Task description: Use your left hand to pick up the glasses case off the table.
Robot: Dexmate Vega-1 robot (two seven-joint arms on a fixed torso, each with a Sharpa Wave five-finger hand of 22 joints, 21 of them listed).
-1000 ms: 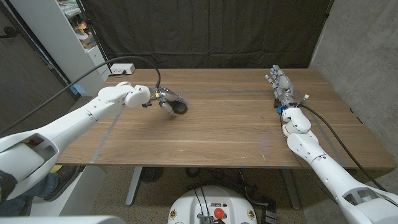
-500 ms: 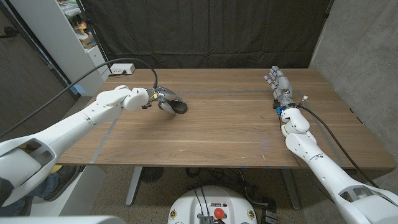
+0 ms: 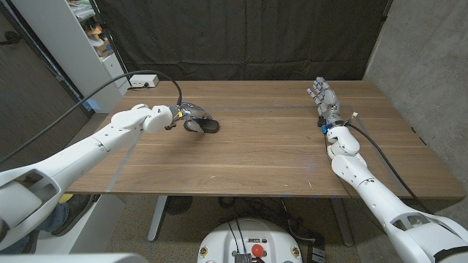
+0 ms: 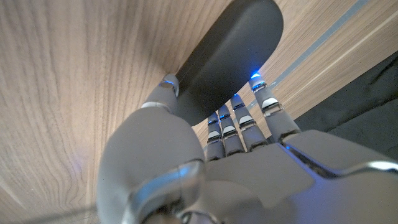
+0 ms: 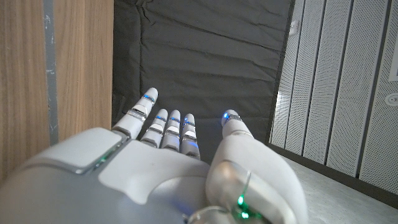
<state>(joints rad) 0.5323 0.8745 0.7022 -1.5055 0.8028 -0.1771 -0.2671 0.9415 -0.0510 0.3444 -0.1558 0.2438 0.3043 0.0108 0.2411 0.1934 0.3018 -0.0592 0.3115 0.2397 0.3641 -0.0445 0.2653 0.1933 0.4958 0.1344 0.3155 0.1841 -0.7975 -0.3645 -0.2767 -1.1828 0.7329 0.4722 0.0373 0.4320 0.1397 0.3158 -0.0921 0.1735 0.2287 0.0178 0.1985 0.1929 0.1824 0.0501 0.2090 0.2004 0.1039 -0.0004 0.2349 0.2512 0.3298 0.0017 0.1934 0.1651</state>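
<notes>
The glasses case [image 3: 208, 126] is a dark grey, rounded oblong at the table's [image 3: 256, 157] back left. My left hand [image 3: 190, 117] grips its near end. In the left wrist view the case [image 4: 231, 55] is clasped between the thumb on one side and the fingers [image 4: 231, 121] on the other, with wood grain right behind it. I cannot tell whether the case is off the table. My right hand [image 3: 325, 97] stands at the back right with its fingers straight and apart, holding nothing. Its fingers [image 5: 166, 127] reach toward the black curtain.
A white power strip [image 3: 142, 81] with a black cable lies at the table's back left corner. A white shelf unit [image 3: 77, 40] stands beyond the table's left side. A black curtain [image 3: 241, 36] hangs behind it. A grey wall [image 3: 424, 58] is on the right.
The left forearm has swung a little, and the hand and case have edged slightly to the left. The right hand has drifted a bit inward.
</notes>
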